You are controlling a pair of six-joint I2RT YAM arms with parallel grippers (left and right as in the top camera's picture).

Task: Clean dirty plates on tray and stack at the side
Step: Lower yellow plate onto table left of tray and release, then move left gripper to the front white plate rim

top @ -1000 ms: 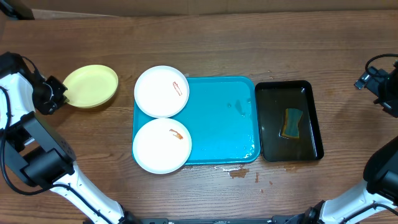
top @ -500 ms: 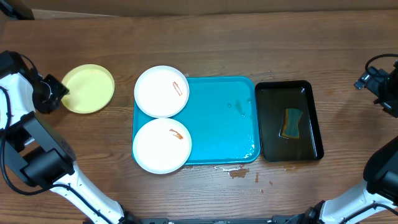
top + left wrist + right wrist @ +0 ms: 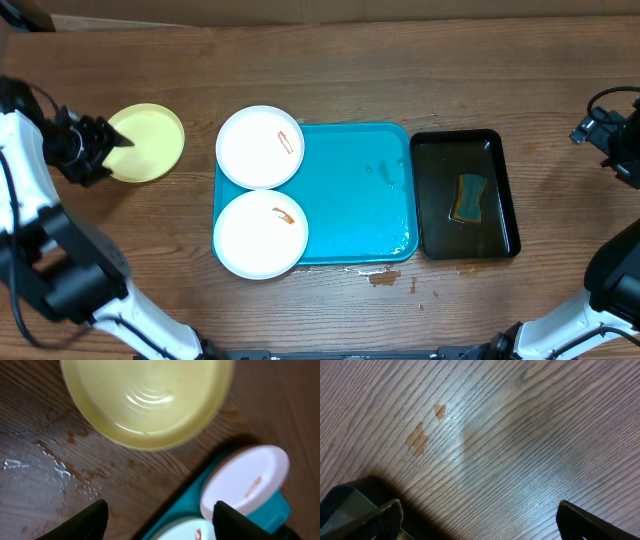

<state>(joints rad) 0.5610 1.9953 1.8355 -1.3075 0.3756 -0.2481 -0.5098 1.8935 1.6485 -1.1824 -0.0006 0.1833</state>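
Overhead – left pincer (image 3: pixel 108 141) open, holding nothing, lime-green plate (image 3: pixel 150 143) just right of its tips.
Further right, rear white plate (image 3: pixel 260 147) and front white plate (image 3: pixel 260 234) overlap the tray's (image 3: pixel 355 200) left edge – right pincer (image 3: pixel 479 516) spread wide over the table (image 3: pixel 495 435).

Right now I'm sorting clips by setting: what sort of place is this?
Probably a tabletop dishwashing setup for robot practice, not a real kitchen: a wooden table, smeared white plates on a turquoise tray, and a sponge in a black tray.

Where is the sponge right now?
Seen from overhead, the sponge lies inside the black tray on the right side, just right of the blue tray.
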